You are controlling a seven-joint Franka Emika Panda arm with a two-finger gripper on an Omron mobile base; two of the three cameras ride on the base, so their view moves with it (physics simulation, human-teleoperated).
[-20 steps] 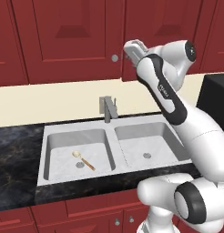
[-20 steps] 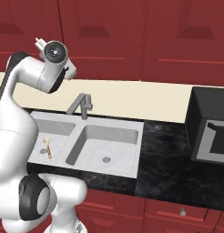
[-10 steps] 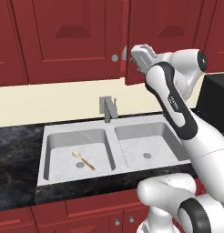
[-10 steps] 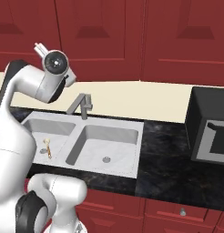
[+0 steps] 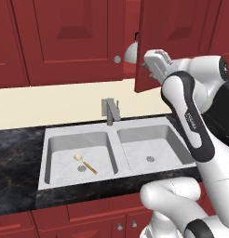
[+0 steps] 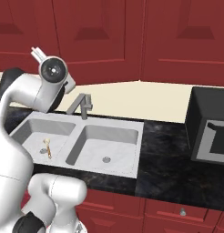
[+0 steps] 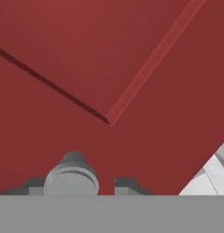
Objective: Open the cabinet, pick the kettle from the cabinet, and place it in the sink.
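The cabinet's (image 5: 79, 37) right door (image 5: 181, 32) stands partly swung out, and in the gap the silver-grey kettle (image 5: 131, 52) shows on the shelf. My gripper (image 5: 149, 65) is at that door's lower left corner. In the hand view its finger tips (image 7: 127, 185) flank the door's round silver knob (image 7: 71, 179), with a gap between the knob and one tip, so the gripper (image 7: 82, 186) is open around it. The grey double sink (image 5: 135, 135) lies below, with its faucet (image 5: 110, 110) behind. In the right base view the gripper (image 6: 36, 53) is high on the left above the sink (image 6: 111, 132).
A small wooden-handled spoon (image 5: 86, 163) lies in the left basin. The left door's knob (image 5: 117, 59) is next to the gap. A black microwave (image 6: 209, 129) stands on the dark counter (image 6: 164, 164) at the right. Red drawer fronts (image 5: 88, 221) run below the counter.
The right cabinet door has swung out towards me with my gripper at its knob, and the kettle has come into sight in the gap. The jaws have widened a little.
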